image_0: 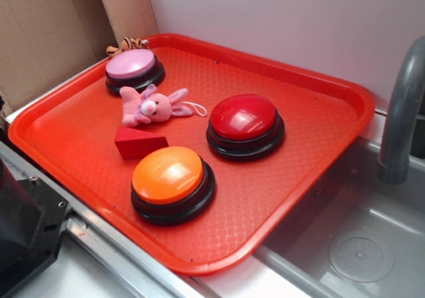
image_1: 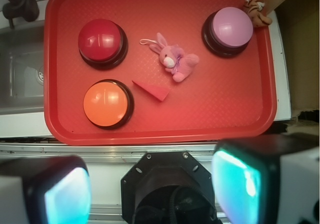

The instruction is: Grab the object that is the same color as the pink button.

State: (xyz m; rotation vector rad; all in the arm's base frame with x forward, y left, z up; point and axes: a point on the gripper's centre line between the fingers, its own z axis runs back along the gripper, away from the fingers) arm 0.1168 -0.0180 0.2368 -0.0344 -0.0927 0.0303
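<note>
A red plastic tray (image_0: 319, 92) with a textured floor occupies most of both views and carries every item under review. The pink plush bunny (image_1: 175, 59) lies on its side near the centre of the tray in the wrist view, ears toward the left of the frame, with a thin white loop string (image_1: 146, 41) trailing from its head; in the exterior view it sits in the upper-left part of the frame. The pink button (image_1: 230, 28), pale-topped on a black base, stands at the upper right of the wrist view, near the bunny but apart from it. A small orange striped tiger toy (image_1: 257, 12) sits at the tray's upper-right corner, just beside that button. A red button (image_1: 101, 41) stands upper left and an orange button (image_1: 106, 103) below it, both on black bases. A red wedge block (image_1: 152, 90) lies between the orange button and the bunny, just below the bunny; contact between the two cannot be determined. The hand (image_1: 152, 189) is at the bottom edge of the wrist view, outside the tray, its two fingers (image_1: 67, 196) spread wide apart and gripping nothing. A grey faucet (image_0: 402, 112) and metal sink (image_0: 358, 238) border the tray at the right of the exterior view.
</note>
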